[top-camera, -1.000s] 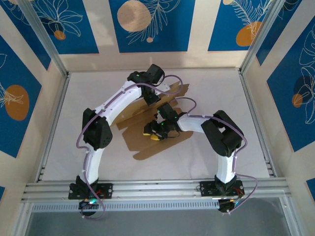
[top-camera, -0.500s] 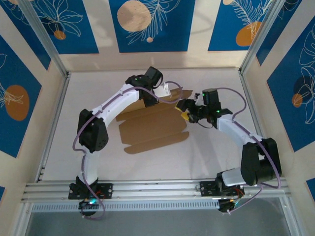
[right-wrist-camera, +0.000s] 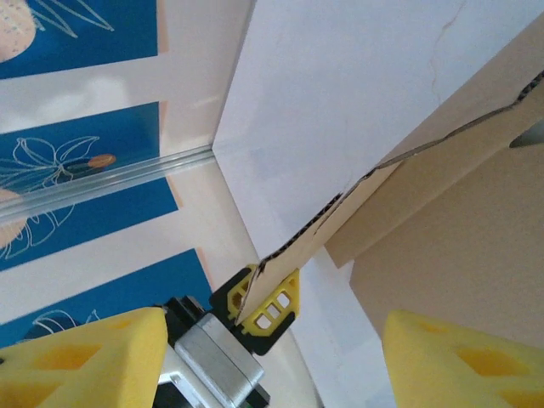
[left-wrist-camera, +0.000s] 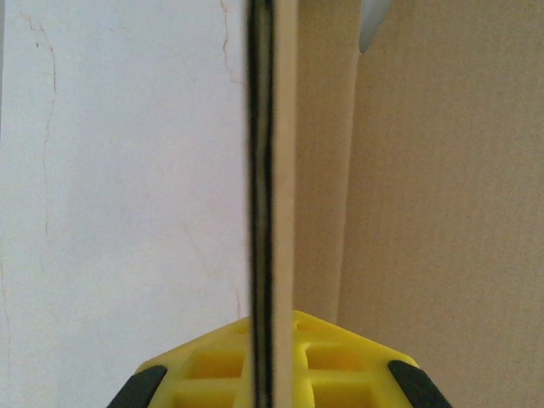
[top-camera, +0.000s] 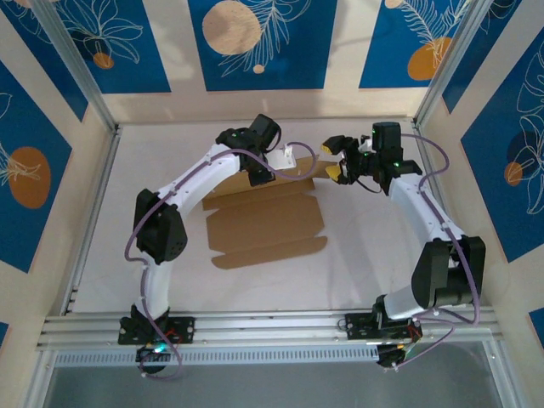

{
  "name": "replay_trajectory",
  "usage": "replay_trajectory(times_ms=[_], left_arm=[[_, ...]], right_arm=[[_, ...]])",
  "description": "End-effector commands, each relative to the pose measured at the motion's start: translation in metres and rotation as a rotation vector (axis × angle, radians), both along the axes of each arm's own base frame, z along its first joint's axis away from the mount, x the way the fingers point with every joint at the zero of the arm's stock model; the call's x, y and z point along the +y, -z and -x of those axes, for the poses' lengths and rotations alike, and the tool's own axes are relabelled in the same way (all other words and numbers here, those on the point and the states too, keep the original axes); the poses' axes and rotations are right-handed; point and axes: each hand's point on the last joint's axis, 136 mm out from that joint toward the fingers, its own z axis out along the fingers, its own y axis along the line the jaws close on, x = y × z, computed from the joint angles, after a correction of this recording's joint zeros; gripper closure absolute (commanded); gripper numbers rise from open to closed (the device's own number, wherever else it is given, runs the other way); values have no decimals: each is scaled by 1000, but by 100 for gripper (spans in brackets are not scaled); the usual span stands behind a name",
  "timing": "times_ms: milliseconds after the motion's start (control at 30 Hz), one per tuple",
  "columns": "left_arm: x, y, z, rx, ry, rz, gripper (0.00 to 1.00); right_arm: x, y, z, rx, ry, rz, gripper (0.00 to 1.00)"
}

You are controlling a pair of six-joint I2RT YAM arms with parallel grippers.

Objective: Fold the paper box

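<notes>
Since the earlier frame the right arm has been swung away from the middle of the sheet to the far right, and the paper box (top-camera: 268, 225) has been turned from a skewed lie to one nearly square with the near edge.

Most of the paper box is spread flat at the centre of the tabletop (top-camera: 153, 195), its creases and cut tabs uppermost. Only the far flap has been lifted; it is stood on edge and clamped between the pads of the left end effector (left-wrist-camera: 270, 353), as seen edge-on from the left wrist. No side wall has been raised and no tab has been tucked, so the task is judged to be at an early stage, with nearly all folds left to be made.

Just beyond the flap's right end, the right end effector (top-camera: 332, 161) is held above the surface with its fingers (right-wrist-camera: 85, 353) spread apart and nothing between them.

Pale stone-like veining is seen on the tabletop. It is enclosed by beige walls (top-camera: 255, 42) printed with blue panels, white leaves and orange discs, by aluminium posts, and by an aluminium rail (top-camera: 272, 327) at the near edge.
</notes>
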Motion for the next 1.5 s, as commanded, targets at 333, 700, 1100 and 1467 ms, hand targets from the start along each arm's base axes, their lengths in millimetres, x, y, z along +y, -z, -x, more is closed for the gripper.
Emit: replay_trajectory(times_ms=[333,700,1100,1467], left_arm=[[-11,-4,7,-45,67,-5,100],[-22,-33,2,-177,24,-6,54],[15,-174,33,-38,-766,867,47],[88,-105,52,244,-1585,1568,18]], right_arm=[[29,26,-1,259,-1,-130,60],[21,34,2,322,83,-117,95],[12,34,1,311,160,-109,97],[16,35,2,297,152,-76,97]])
